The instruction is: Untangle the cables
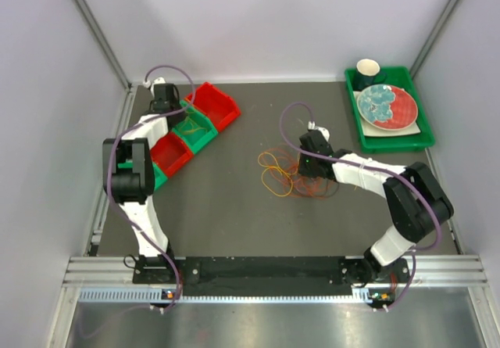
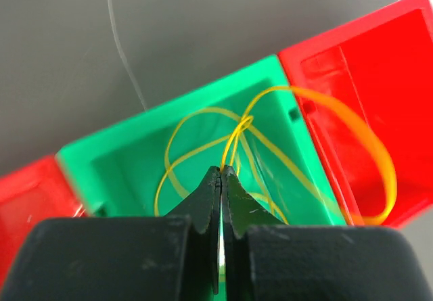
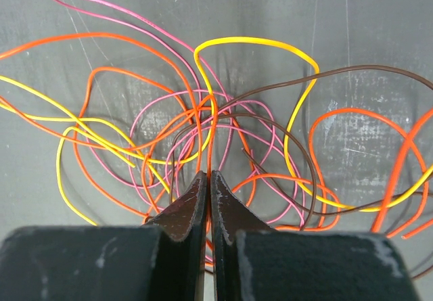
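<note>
The cables lie in a loose tangle on the dark table, left of my right gripper. In the right wrist view, orange, yellow, pink and brown cords loop over one another. My right gripper is shut on an orange cable that rises straight from its tips. My left gripper is shut on a thin yellow cable above the green bin. That cable's loops hang into the bin, and one loop reaches over the neighbouring red bin.
A diagonal row of red and green bins stands at the back left, under my left gripper. A green tray at the back right holds a patterned plate and a dark cup. White walls enclose the table.
</note>
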Tool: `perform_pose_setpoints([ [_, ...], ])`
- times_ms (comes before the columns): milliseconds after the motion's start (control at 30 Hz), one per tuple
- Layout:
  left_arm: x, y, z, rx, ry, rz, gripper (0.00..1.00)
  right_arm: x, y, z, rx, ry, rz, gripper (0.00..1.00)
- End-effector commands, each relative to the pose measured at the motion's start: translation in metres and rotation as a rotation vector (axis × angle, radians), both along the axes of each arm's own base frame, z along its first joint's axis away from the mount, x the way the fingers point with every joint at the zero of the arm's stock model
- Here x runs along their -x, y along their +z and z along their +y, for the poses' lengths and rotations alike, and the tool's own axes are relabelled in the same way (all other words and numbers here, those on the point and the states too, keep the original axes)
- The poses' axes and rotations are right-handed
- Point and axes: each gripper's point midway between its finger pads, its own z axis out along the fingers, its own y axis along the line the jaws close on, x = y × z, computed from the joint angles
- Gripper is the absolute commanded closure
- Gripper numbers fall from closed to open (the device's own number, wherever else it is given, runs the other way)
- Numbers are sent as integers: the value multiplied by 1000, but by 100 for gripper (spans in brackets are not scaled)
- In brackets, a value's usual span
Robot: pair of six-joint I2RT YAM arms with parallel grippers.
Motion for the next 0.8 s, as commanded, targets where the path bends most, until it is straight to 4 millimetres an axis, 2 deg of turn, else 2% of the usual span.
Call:
perform_pose_setpoints([
  [0, -19, 1, -15, -88, -43, -5, 100, -2, -1, 10, -12, 11, -4, 100],
  [33, -14, -5, -16, -85, -48, 34, 100, -2, -1, 9, -12, 7, -4, 100],
  [100, -9, -5, -13, -85, -29, 46, 100, -2, 1, 10, -15, 10, -8, 100],
  [167, -5, 7, -10, -103, -21, 26, 100, -3, 1, 11, -17, 12, -8, 100],
  [233, 2, 12, -4, -133, -11, 39, 79, -4, 2, 12, -19, 15, -10, 100],
  [300, 5, 14, -3, -148, -15, 51, 67, -5, 3, 15, -28, 22, -11, 100],
  [333, 7, 20, -2, -158, -14, 46, 52, -5, 3, 16, -32, 26, -11, 100],
  [433, 12, 35, -6, -151, -22, 34, 39, -6, 5, 18, -40, 29, -8, 100],
  [633, 28, 81, -14, -131, -38, -30, 39, -8, 10, 19, -36, 28, -13, 100],
  [667, 32, 84, -18, -120, -53, -35, 39, -10, 14, 20, -35, 31, -22, 100],
  [700, 35, 98, -20, -113, -58, -66, 40, -10, 18, 20, -33, 33, -34, 100],
  [767, 38, 107, -27, -92, -79, -89, 41, -12, 25, 19, -21, 27, -52, 100],
])
